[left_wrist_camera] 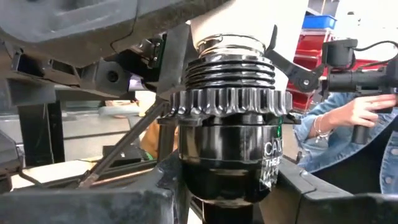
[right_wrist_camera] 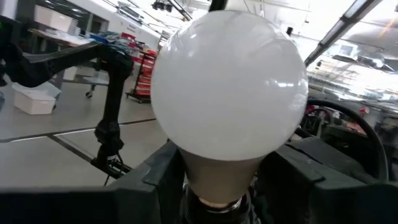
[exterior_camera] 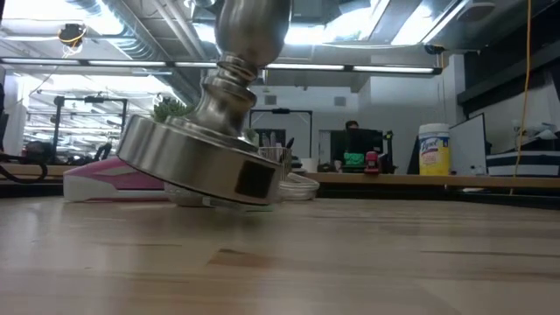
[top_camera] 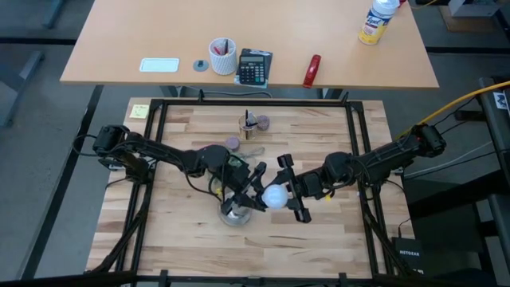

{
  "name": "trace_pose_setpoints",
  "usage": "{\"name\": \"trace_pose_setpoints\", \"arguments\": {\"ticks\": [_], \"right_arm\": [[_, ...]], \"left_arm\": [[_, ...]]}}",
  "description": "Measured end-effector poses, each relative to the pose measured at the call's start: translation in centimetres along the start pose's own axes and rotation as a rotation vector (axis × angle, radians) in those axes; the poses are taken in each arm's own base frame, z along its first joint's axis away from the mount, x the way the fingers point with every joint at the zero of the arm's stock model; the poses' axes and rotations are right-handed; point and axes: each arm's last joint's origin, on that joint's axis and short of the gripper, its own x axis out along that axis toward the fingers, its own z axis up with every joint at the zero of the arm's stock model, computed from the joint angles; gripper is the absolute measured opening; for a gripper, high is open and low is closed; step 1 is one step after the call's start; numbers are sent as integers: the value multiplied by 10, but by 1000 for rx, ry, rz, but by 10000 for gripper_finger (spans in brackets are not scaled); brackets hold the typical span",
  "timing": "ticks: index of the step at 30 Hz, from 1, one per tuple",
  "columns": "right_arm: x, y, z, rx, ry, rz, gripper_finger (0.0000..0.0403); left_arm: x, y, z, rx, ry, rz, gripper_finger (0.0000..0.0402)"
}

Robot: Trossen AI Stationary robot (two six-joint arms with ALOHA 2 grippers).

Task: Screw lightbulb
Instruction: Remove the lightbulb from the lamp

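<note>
The lightbulb [top_camera: 276,196], a frosted white globe [right_wrist_camera: 230,87], is held at mid-table in my right gripper [top_camera: 288,193]. Its silvery screw base [left_wrist_camera: 230,45] sits at the mouth of the stand's black ribbed socket [left_wrist_camera: 230,149]. My left gripper [top_camera: 249,185] is shut on that socket. The silver stand's round base [exterior_camera: 206,162] is tilted and seems raised off the wooden table [exterior_camera: 350,262]. In the high view the base [top_camera: 233,214] lies toward the near edge and the socket end points at the bulb. My left gripper pinches the black socket [left_wrist_camera: 205,180] below its toothed collar, a finger [left_wrist_camera: 93,205] on either side, coming level from the table's left. The stand hangs tilted in the hold, round base low. My right gripper holds the bulb by its narrow neck [right_wrist_camera: 217,180] under the globe, one finger [right_wrist_camera: 149,180] on each side, coming from the table's right, roughly level. The bulb is clear of the table, its screw end pointing at the socket.
Near the far rail stand a small holder with a stick [top_camera: 251,123] and some small round pieces [top_camera: 232,143]. A black frame [top_camera: 159,143] rings the table. The desk beyond holds a calculator [top_camera: 254,68], a cup and a bottle. A person's sleeve [left_wrist_camera: 348,124] shows behind.
</note>
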Motion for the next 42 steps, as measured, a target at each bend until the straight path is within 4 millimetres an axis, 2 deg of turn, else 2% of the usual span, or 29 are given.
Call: {"name": "trace_pose_setpoints", "arguments": {"ticks": [6,15,20,25,42], "right_arm": [[0,-2,0,1,18,-65,212],[-1,-7,3,131,8,-213,242],[-1,-7,3,149,12,-230,245],[-1,-7,3,284,3,-234,246],[-2,-6,-5,409,69,-274,246]], "left_arm": [[-2,3,0,-20,-2,23,127],[-2,8,1,87,-23,208,129],[-1,7,-1,129,-3,240,133],[-1,7,-2,124,13,237,130],[-2,9,-8,129,71,240,128]]}}
